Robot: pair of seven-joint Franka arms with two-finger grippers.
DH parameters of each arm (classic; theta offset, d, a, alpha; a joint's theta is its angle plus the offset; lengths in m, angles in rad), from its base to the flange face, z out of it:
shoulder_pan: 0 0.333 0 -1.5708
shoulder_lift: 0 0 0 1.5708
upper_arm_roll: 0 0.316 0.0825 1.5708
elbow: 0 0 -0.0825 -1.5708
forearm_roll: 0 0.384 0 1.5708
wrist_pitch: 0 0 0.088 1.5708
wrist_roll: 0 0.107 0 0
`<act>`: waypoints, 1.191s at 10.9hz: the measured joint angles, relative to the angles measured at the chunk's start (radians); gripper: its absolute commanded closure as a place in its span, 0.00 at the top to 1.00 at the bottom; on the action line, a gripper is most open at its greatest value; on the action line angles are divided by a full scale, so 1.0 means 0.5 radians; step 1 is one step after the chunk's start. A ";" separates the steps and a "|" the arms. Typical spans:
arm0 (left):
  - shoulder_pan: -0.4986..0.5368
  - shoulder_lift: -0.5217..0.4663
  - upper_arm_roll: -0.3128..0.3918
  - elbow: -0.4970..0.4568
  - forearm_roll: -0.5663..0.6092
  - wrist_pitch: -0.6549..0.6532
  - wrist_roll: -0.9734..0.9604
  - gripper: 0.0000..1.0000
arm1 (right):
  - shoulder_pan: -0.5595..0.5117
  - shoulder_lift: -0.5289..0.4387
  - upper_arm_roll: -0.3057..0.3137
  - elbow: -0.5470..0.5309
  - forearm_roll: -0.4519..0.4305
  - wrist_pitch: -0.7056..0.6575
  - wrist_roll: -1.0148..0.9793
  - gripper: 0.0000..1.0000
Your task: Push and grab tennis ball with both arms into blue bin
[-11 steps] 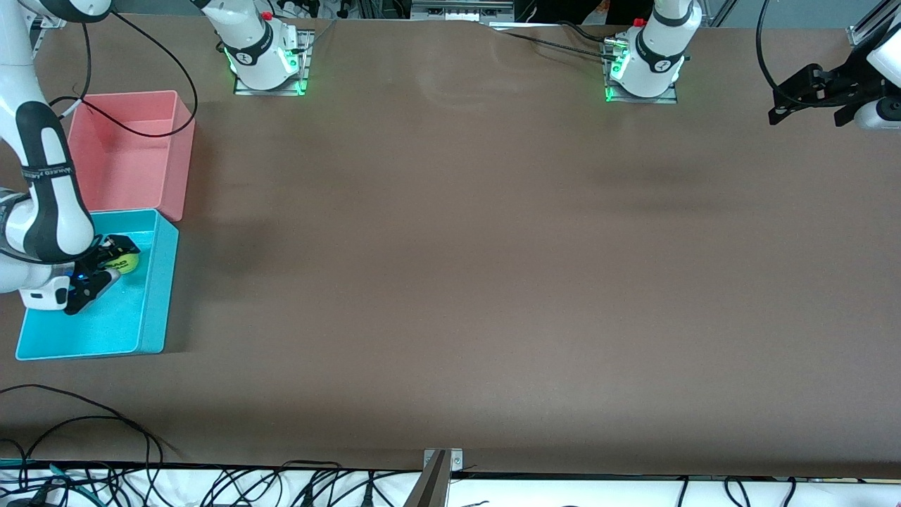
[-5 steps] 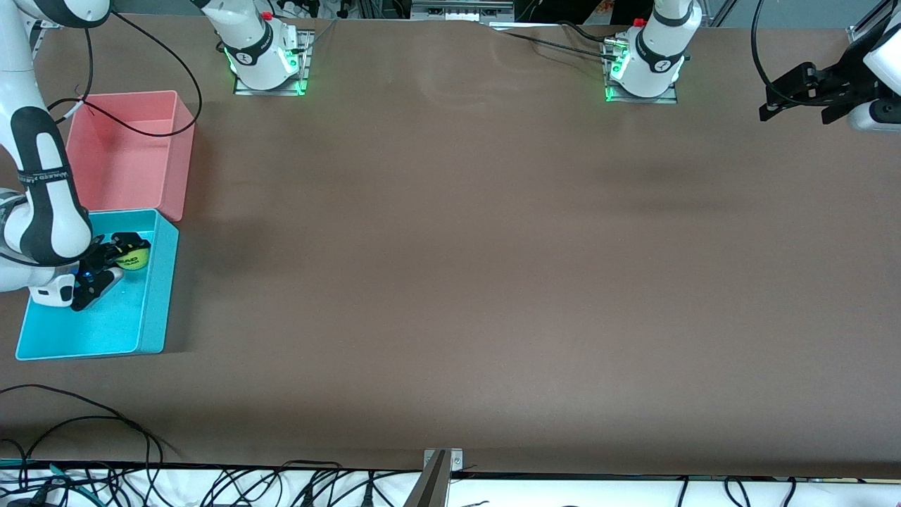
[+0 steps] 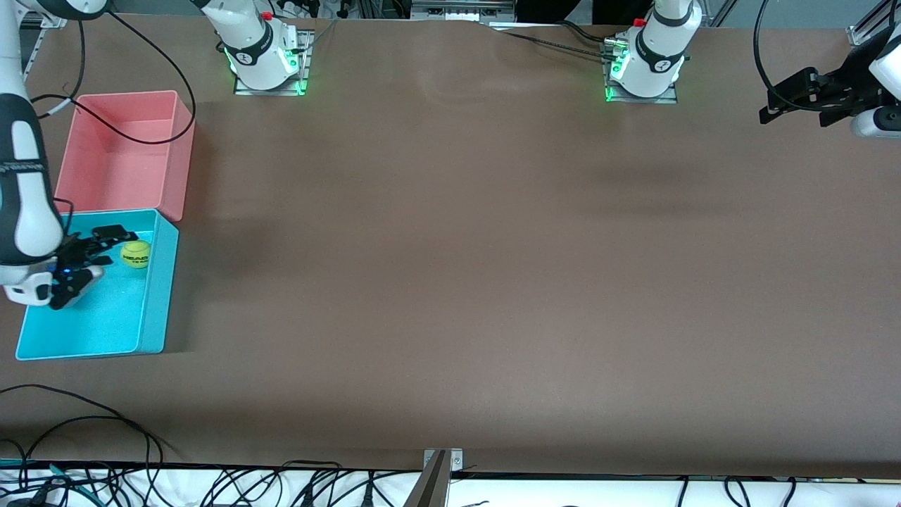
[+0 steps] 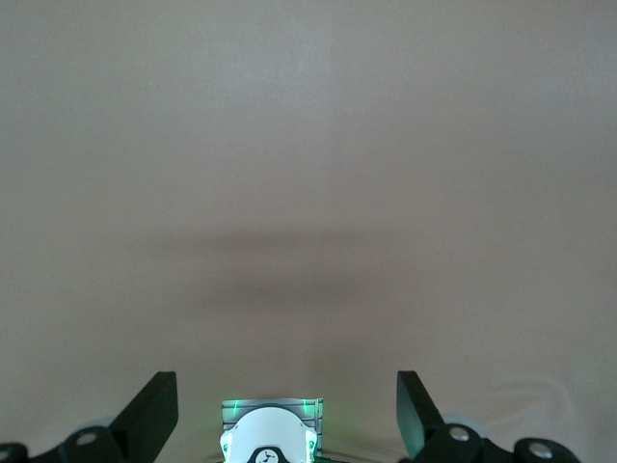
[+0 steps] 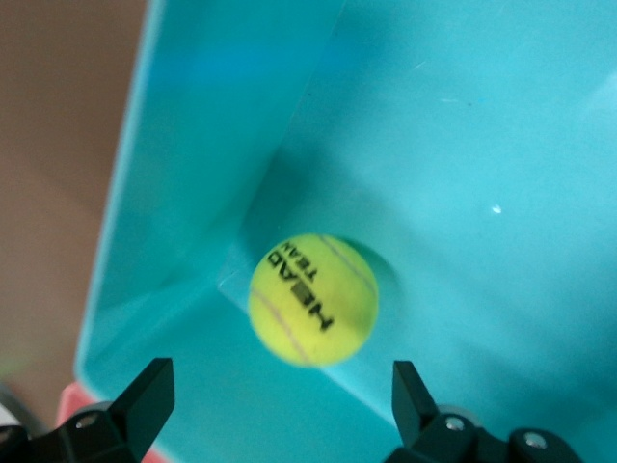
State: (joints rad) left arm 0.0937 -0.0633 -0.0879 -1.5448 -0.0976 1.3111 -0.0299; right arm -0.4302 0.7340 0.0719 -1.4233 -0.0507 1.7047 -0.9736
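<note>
Lying inside the blue bin (image 3: 158,296), the tennis ball (image 3: 136,254) rests on the bin floor close to the wall that faces the table's middle, free of any grip. A pink bin (image 3: 179,158) stands just beside the blue one, farther from the front camera, with a black cable draped across its rim. Nothing but that blue wall stands between the ball and the open brown table (image 3: 457,267). Over the blue bin hangs the right gripper (image 3: 86,262), fingers spread wide with the ball apart from them. High over the bare table at the left arm's end, the left gripper (image 3: 792,98) waits, fingers likewise spread. The right wrist view shows the ball's black HEAD lettering (barely legible from the front), while the left wrist view shows only bare table and that arm's green-lit base (image 4: 270,432).
</note>
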 measured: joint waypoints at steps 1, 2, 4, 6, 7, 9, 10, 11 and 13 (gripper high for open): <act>0.000 0.001 0.000 0.000 -0.001 -0.001 0.000 1.00 | -0.001 -0.047 -0.001 0.060 -0.021 -0.094 0.016 1.00; -0.001 0.001 -0.001 0.000 -0.003 -0.002 0.000 1.00 | -0.001 -0.092 -0.005 0.115 -0.049 -0.180 0.049 1.00; -0.015 0.002 -0.025 0.002 -0.009 -0.031 0.000 1.00 | -0.003 -0.176 -0.015 0.211 -0.144 -0.302 0.125 1.00; -0.025 0.002 -0.041 0.003 -0.009 -0.036 0.000 1.00 | 0.025 -0.294 0.000 0.263 -0.347 -0.385 0.314 1.00; -0.024 0.002 -0.039 0.003 -0.009 -0.036 0.000 1.00 | 0.088 -0.349 0.002 0.274 -0.433 -0.397 0.408 1.00; -0.024 0.002 -0.033 0.015 -0.009 -0.036 0.000 1.00 | 0.179 -0.404 0.003 0.342 -0.469 -0.404 0.646 1.00; -0.022 0.002 -0.031 0.020 -0.009 -0.036 0.000 1.00 | 0.184 -0.418 0.002 0.388 -0.453 -0.408 0.737 1.00; -0.021 0.003 -0.028 0.022 -0.009 -0.036 0.000 1.00 | 0.183 -0.445 0.004 0.432 -0.419 -0.444 0.836 1.00; -0.019 0.003 -0.026 0.024 -0.009 -0.036 0.000 1.00 | 0.189 -0.573 0.014 0.477 -0.207 -0.534 1.152 1.00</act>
State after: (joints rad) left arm 0.0842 -0.0617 -0.1008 -1.5329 -0.1020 1.2929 -0.0301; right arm -0.3358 0.4476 0.0787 -1.1849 -0.1542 1.4379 -0.3974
